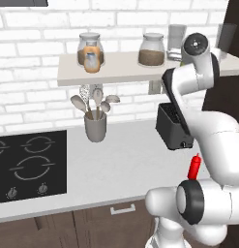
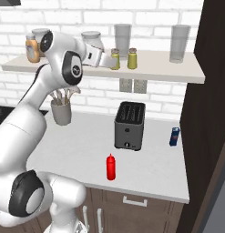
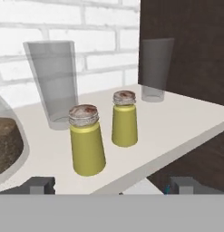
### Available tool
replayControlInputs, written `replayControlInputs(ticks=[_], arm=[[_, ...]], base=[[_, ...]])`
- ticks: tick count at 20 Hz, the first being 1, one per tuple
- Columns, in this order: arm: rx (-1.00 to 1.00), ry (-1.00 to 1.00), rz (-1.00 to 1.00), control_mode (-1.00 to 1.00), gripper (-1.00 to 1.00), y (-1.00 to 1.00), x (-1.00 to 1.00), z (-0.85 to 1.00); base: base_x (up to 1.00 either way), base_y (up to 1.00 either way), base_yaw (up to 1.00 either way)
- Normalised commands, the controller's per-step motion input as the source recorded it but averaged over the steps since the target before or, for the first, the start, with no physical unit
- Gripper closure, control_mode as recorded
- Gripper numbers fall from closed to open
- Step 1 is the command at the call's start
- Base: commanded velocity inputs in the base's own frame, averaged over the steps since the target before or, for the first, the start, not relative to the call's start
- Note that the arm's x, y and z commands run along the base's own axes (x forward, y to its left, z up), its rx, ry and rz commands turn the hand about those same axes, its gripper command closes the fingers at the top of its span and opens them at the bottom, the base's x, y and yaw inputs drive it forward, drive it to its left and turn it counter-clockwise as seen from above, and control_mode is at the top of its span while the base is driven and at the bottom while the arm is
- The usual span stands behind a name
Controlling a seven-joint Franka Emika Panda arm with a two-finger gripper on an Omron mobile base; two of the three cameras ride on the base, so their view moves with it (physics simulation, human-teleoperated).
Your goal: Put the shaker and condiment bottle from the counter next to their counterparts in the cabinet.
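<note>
Two yellow-green shakers are seen upright on the shelf (image 2: 177, 73), the nearer shaker (image 3: 87, 140) just in front of the open gripper (image 3: 111, 186) and its twin (image 3: 124, 118) just beside it, apart and not touching, with nothing held between the widely parted fingers (image 3: 40, 185). The red squeeze bottle (image 2: 111, 167) is left upright on the counter (image 2: 82, 145) in front of the toaster (image 2: 130, 125). The orange bottle (image 2: 33, 48) is found at the far left end of the shelf.
</note>
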Motion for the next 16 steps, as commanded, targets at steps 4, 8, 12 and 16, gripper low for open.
replayControlInputs(ticks=[4,8,12,16], arm=[[-0.11,-0.02,-0.22,-1.0,-1.0,0.0,-0.57,-0.22],[-0.2,-0.08,-0.31,-1.0,-1.0,-0.1,-0.64,-0.59],[-0.11,-0.06,-0.28,-1.0,-1.0,-0.14,-0.75,-0.95],[-0.08,-0.05,-0.21,-1.0,-1.0,-0.08,-0.72,-1.0]], base=[[0.0,0.0,0.0],[0.0,0.0,0.0],[0.0,0.0,0.0],[0.0,0.0,0.0]])
